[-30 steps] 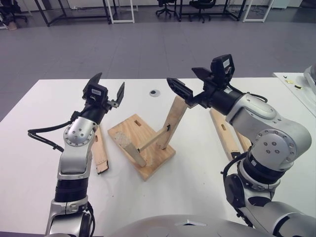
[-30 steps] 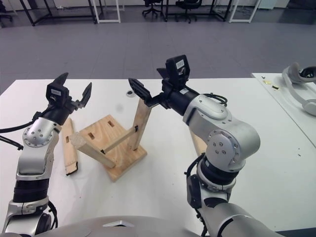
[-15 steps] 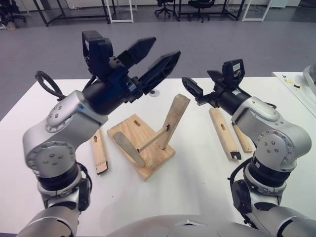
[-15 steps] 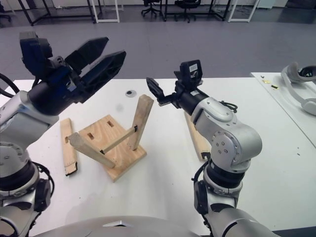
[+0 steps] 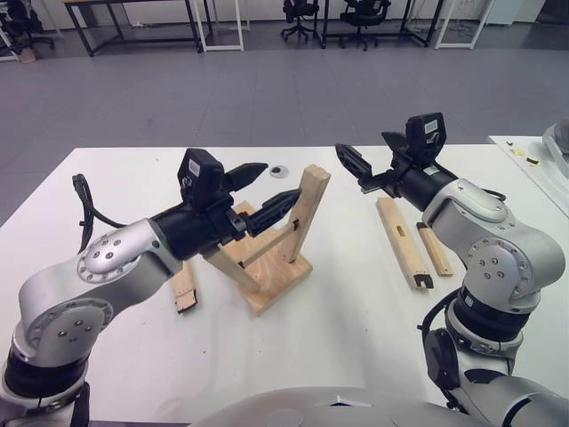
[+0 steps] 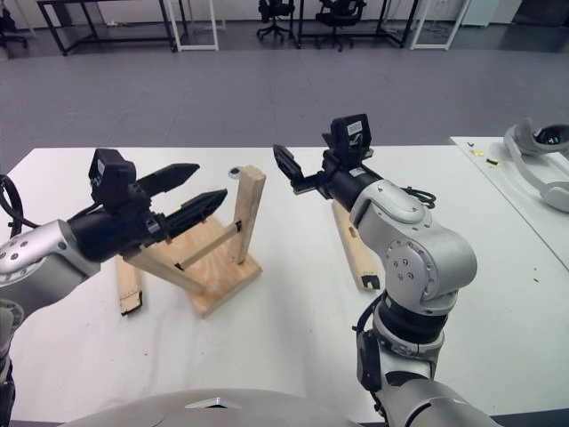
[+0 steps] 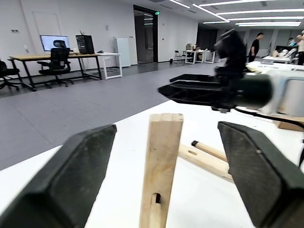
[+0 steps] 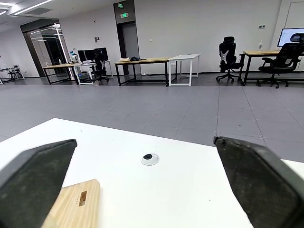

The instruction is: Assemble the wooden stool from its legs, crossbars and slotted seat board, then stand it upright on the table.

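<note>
1. While the half-built stool sits on the counter (image 5: 356, 347), the left eye view shows its seat board (image 5: 277, 280) lying flat. 1 upright leg (image 5: 308, 209) stands in it, a tilted leg (image 5: 233, 269) slants off to the left, and a crossbar (image 5: 271, 246) joins the 2. The left jaws are spread and empty, just short of the upright leg's top. The right jaws hover released on that leg's far side, apart from it.
2. From the right eye view, a loose leg (image 6: 358, 258) lies on the counter under the right arm. Another loose piece (image 6: 130, 285) lies just beside the seat board's left edge.
3. Seen from the left wrist view, the upright leg stands between the 2 dark pads (image 7: 71, 180), neither touching it. The crossbar's end is seated in its slot.
4. Across the right wrist view, the pads (image 8: 256, 185) stand wide apart with nothing between them. A slotted wooden end (image 8: 71, 204), probably the seat board's corner, lies below them.
5. Judging by the plain timber, the parts should be light, stiff and not slippery, but the push-fit joints look loose. I would pinch the upright leg across its flat faces, near the top above the crossbar, and keep any pull gentle so the leg does not lift from its slot.
</note>
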Action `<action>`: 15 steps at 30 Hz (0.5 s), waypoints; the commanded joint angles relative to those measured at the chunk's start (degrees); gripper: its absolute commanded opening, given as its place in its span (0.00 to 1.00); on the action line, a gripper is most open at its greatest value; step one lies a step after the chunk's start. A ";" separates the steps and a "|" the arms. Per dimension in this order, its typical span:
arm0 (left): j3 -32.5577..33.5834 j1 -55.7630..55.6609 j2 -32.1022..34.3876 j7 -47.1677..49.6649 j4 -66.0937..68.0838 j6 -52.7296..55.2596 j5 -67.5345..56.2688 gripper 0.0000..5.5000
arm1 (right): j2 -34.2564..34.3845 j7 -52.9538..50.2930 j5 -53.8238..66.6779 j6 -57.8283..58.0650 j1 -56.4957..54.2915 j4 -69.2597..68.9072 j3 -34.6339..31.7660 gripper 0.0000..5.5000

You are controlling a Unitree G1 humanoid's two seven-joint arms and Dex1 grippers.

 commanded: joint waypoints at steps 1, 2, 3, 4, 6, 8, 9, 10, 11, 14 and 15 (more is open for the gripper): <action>-2.24 -4.58 -0.09 -0.47 6.25 3.51 1.93 0.71 | 0.32 -0.81 0.22 -1.12 -0.32 0.14 0.47 0.98; -1.80 -7.02 -0.85 -0.18 7.11 3.21 0.77 0.71 | 0.41 -0.91 0.23 -1.41 -0.19 0.36 0.60 0.98; -1.20 -9.27 -2.04 0.37 7.78 2.63 -0.52 0.71 | 0.61 -1.01 0.32 -1.64 -0.04 0.51 0.79 0.98; -1.32 -11.51 -3.43 0.16 7.75 1.70 -0.24 0.71 | 0.83 -1.02 0.43 -1.95 0.06 0.86 1.12 0.98; -0.41 -15.00 -8.50 2.25 7.40 -1.40 -4.22 0.71 | 1.49 -1.15 0.84 -1.63 0.26 1.58 1.99 0.98; 1.61 -17.60 -12.29 4.13 7.60 -4.37 -8.44 0.71 | 2.96 -1.43 1.67 -1.13 0.20 2.48 1.94 0.98; 3.73 -19.04 -13.68 4.96 9.00 -6.47 -9.33 0.71 | 4.50 -1.60 2.72 -1.12 -0.04 2.69 1.45 0.98; 5.64 -20.03 -14.44 5.51 10.62 -8.08 -9.54 0.71 | 5.96 -1.57 3.97 -1.42 -0.37 2.88 0.81 0.98; 7.34 -20.19 -14.17 5.47 12.71 -9.16 -7.76 0.71 | 7.34 -1.59 5.56 -1.69 -0.93 3.00 -0.20 0.98; 8.35 -16.25 -11.30 3.46 18.15 -10.62 3.65 0.71 | 8.21 -1.60 8.41 -3.39 -3.30 3.33 -2.71 0.98; 8.23 -14.47 -11.24 2.70 18.76 -11.24 6.59 0.71 | 7.88 -1.54 8.86 -4.45 -4.98 4.06 -3.30 0.98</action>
